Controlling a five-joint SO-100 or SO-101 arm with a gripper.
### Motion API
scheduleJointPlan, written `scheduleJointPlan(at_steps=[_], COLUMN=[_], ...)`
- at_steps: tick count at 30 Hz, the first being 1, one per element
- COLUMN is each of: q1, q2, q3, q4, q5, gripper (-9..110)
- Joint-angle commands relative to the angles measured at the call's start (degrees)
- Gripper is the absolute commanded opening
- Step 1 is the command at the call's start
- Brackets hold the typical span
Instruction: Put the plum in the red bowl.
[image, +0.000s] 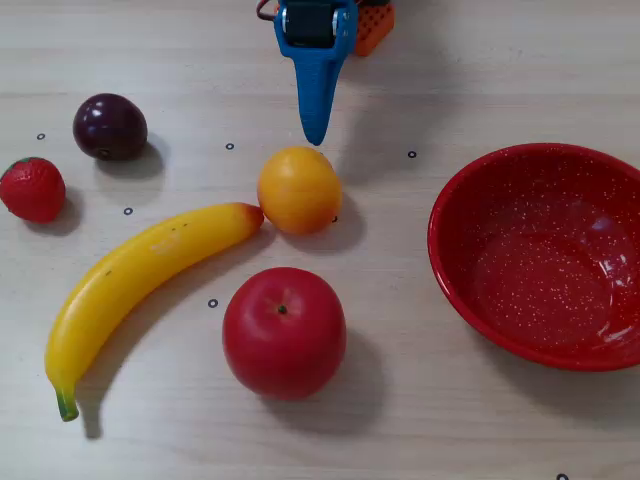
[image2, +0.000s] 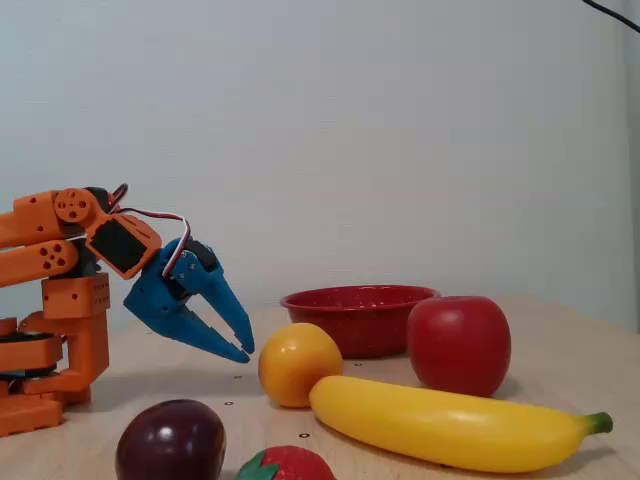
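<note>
The plum (image: 110, 126), small, dark purple and glossy, lies at the far left of the table in a fixed view; low in the foreground it shows as the plum (image2: 170, 440). The speckled red bowl (image: 440, 215) sits at the right, with nothing in it that I can see; from the side the bowl (image2: 350, 325) stands behind the fruit. My blue gripper (image: 316, 135) points down from the top edge just above the orange, well right of the plum. From the side the gripper (image2: 246, 351) hovers low, jaws apart, holding nothing.
An orange (image: 299, 189) sits right below the gripper tip, touching a banana (image: 140, 275). A big red apple (image: 284, 332) is in front of them and a strawberry (image: 32, 189) lies left of the plum. The orange arm base (image2: 60, 340) stands at the left.
</note>
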Motion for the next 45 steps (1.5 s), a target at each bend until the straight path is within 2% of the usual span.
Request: scheduleJointPlan(at_steps=[1, 12, 22, 30, 37, 42, 45], q1=[0.6, 0.4, -2.6, -10.2, -21.7, -30.4, -35.5], q2=[0.6, -1.7, -20.2, -39.8, -58.0, -70.3, -77.9], q3=[0.4, -1.5, -22.1, -42.5, -59.6, -71.3, -79.3], q4=[-0.4, 0.3, 6.3, 13.6, 16.5, 21.7, 26.5], q5=[1.1, 2.5, 7.7, 18.3, 28.7, 39.5, 46.1], gripper=[0, 0, 0, 0, 0, 1, 6])
